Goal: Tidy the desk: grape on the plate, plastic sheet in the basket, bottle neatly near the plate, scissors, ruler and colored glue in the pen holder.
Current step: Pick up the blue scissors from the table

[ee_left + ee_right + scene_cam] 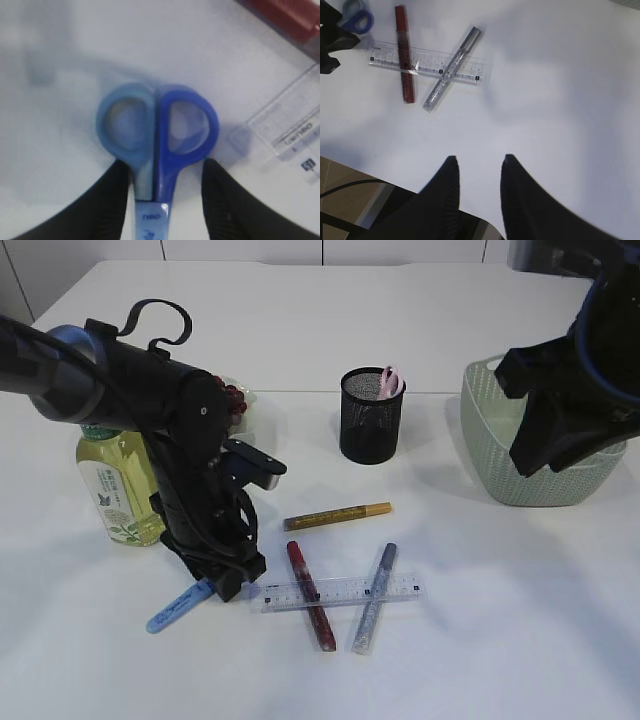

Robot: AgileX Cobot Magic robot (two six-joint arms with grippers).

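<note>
- Left gripper (160, 200): jaws straddle the blue scissors (157, 132) at the neck, not visibly pinching; you grip there. Light, rigid, slick plastic.
- Right gripper (479, 172): spread, empty.

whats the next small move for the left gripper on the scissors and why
Probably close a little more. The left gripper has its fingers on either side of the scissors just below the handle loops, and the scissors lie flat on the table, not lifted yet.
</note>
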